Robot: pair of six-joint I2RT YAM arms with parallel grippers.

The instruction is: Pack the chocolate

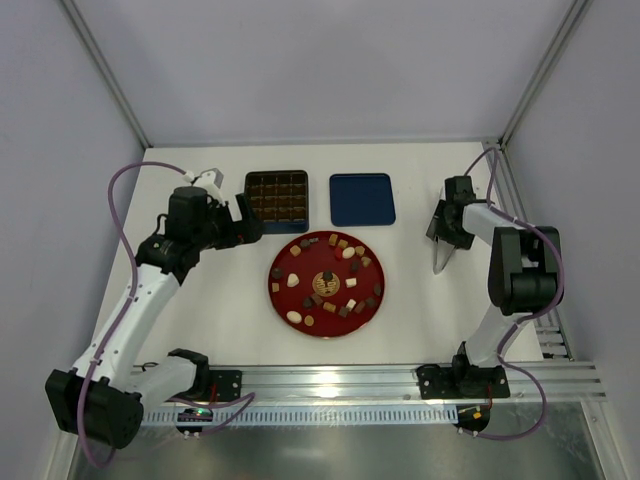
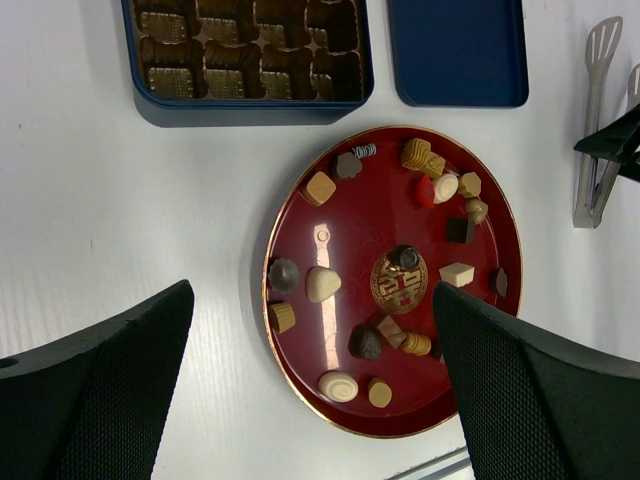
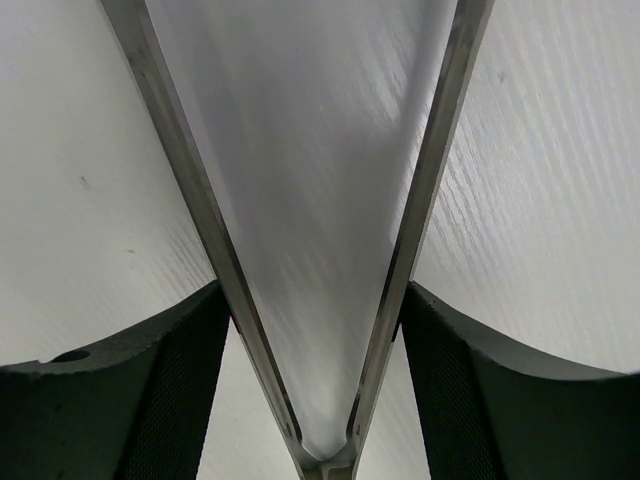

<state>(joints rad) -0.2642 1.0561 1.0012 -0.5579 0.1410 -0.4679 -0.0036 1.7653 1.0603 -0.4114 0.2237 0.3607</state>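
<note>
Several bite-size chocolate pieces (image 1: 325,283) (image 2: 322,284), dark, light brown and cream, lie scattered on the red plate (image 1: 275,285) (image 2: 370,225) in the middle of the table. The dark blue tin (image 1: 277,195) (image 2: 250,110) with its brown grid tray sits behind the plate. My left gripper (image 1: 250,218) (image 2: 312,292) hangs open above the table by the tin, holding nothing. At the right, my right gripper (image 1: 445,232) (image 3: 315,300) is part open around metal tongs (image 1: 441,258) (image 3: 430,200). Its fingers (image 3: 170,400) press both tong arms from outside, and the tong tips point toward the far edge.
The tin's flat blue lid (image 1: 362,199) (image 2: 455,50) lies right of the tin. White walls enclose the table on three sides. A metal rail (image 1: 330,378) with the arm bases runs along the near edge.
</note>
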